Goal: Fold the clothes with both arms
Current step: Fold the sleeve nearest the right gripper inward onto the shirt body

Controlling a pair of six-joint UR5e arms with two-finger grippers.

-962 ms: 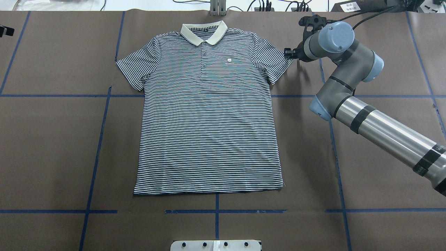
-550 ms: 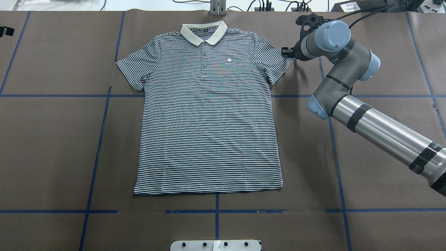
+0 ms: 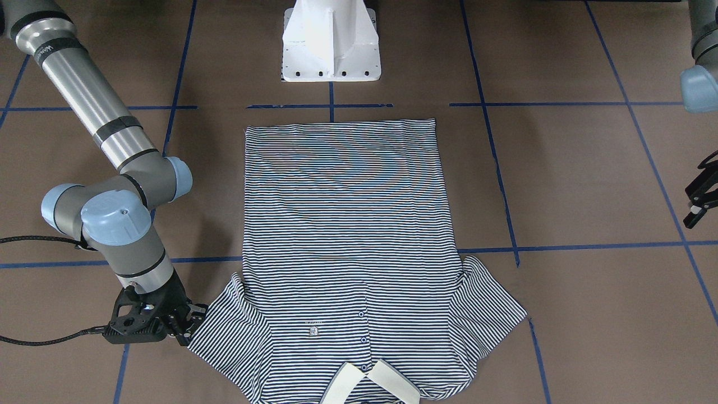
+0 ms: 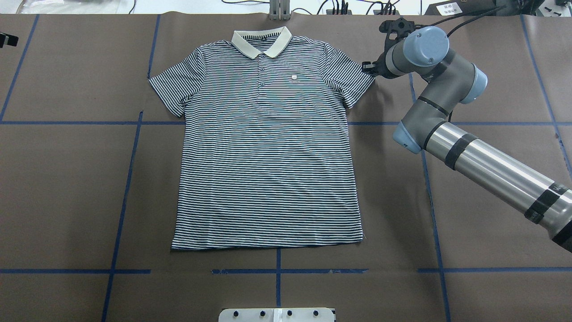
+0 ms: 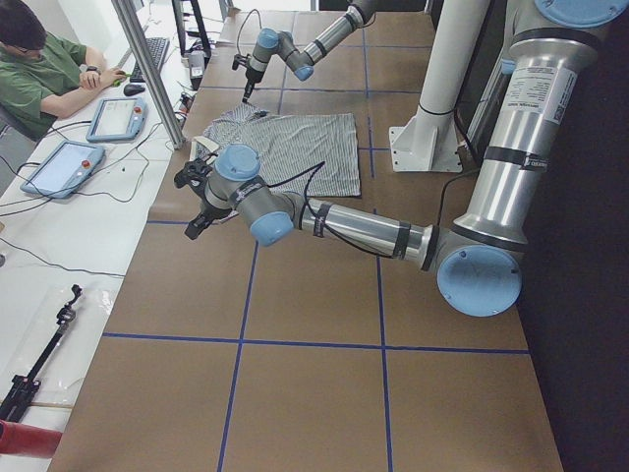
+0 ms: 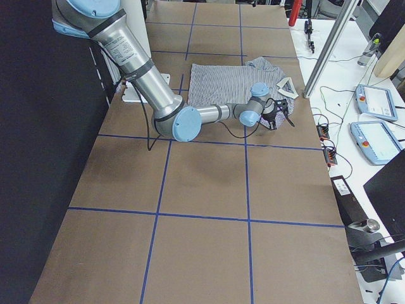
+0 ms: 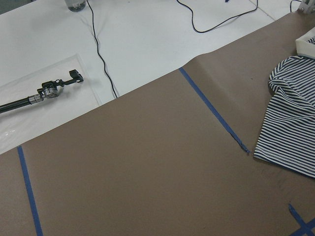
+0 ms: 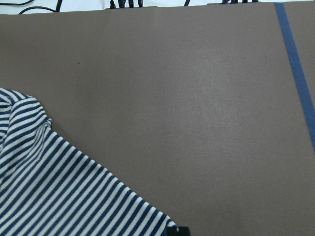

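Observation:
The striped polo shirt (image 4: 268, 156) lies flat and face up on the brown table, with its cream collar (image 4: 261, 42) at the far edge. It also shows in the front view (image 3: 342, 224). My right gripper (image 4: 366, 67) sits low at the tip of the shirt's right-hand sleeve (image 4: 353, 80), touching its edge in the front view (image 3: 188, 326). The right wrist view shows that sleeve (image 8: 59, 191) running to a black fingertip at the bottom edge; the jaws are closed. My left gripper (image 3: 698, 205) hangs open and empty, far off the other sleeve (image 4: 172, 89).
The white pedestal base (image 3: 331, 42) stands at the near edge behind the shirt's hem. Blue tape lines (image 4: 129, 179) grid the table. Beyond the far edge is a white bench with cables, tablets (image 5: 118, 118) and a seated person (image 5: 39, 74).
My right gripper has shifted slightly left, closing onto the sleeve tip, then nearly stopped. The shirt has not moved.

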